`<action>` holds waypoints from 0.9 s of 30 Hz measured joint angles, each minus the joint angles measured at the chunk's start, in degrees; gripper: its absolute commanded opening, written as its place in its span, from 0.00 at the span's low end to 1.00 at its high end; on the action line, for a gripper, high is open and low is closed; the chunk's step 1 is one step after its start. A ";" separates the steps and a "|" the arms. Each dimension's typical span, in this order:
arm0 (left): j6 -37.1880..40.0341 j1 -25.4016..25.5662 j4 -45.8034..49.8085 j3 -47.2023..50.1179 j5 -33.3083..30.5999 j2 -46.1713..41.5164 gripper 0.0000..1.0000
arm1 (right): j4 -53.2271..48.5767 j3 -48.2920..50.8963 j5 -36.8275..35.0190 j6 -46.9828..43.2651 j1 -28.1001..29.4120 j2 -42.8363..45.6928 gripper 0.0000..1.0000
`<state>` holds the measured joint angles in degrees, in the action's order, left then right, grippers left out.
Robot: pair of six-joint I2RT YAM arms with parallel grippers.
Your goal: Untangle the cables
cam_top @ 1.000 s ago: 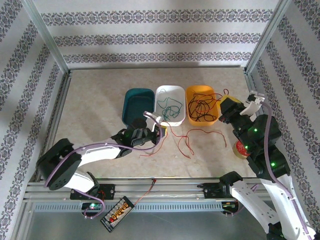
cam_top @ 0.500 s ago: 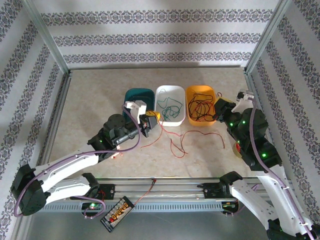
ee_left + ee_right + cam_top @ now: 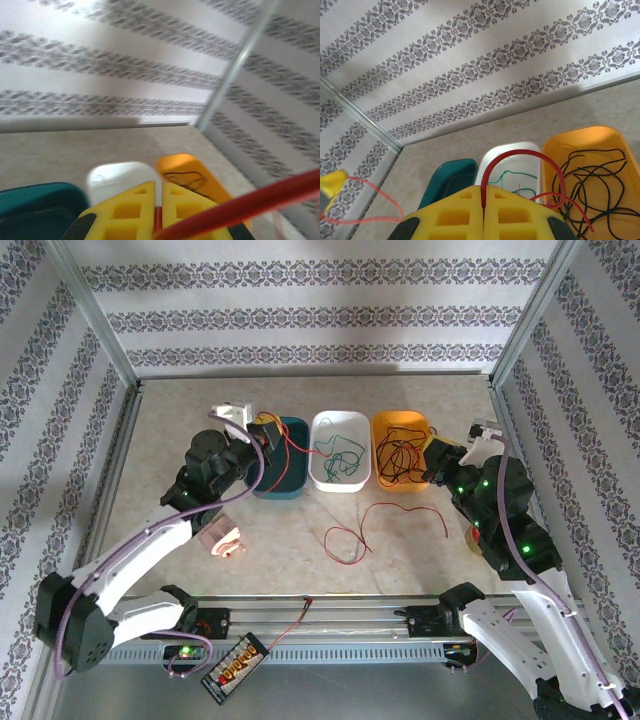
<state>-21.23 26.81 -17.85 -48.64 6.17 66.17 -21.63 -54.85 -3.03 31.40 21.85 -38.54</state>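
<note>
My left gripper [image 3: 268, 430] hovers at the left rim of the teal tub [image 3: 282, 462], shut on a thin red cable [image 3: 292, 447] that droops over that tub. In the left wrist view the red cable [image 3: 250, 202] is pinched between the yellow fingers [image 3: 132, 210]. My right gripper [image 3: 436, 456] sits by the orange tub [image 3: 398, 422], shut on another red cable [image 3: 530, 154] that arches into it. A loose red cable [image 3: 346, 536] lies on the table. Black cables [image 3: 600, 175] fill the orange tub; green cables [image 3: 340, 452] lie in the white tub [image 3: 340, 420].
A tape roll [image 3: 478, 540] sits by the right arm, partly hidden. A small pinkish object [image 3: 222, 540] lies under the left arm. The red-black lead with its circuit board [image 3: 236, 664] hangs off the front rail. Metal frame posts and patterned walls close in the table.
My left arm rose and swung back-left from the table's middle to the teal tub, carrying its red cable. The loose red cable on the table shifted. My right gripper edged slightly left.
</note>
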 measured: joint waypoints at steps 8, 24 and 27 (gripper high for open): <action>0.15 -6.99 -4.79 -0.24 -3.87 15.23 0.00 | -0.07 0.00 2.10 -0.04 0.00 -0.66 0.00; -3.65 -7.80 -6.25 -1.36 -8.09 28.61 0.41 | -0.24 0.00 5.60 -0.11 0.00 -1.92 0.00; -5.09 -7.69 -5.70 -0.35 -7.76 27.89 0.69 | -0.28 0.02 6.99 -0.04 0.02 -3.02 0.00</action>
<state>-26.33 19.11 -23.55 -48.99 -1.58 94.06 -21.91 -54.83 3.97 31.35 21.87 -41.56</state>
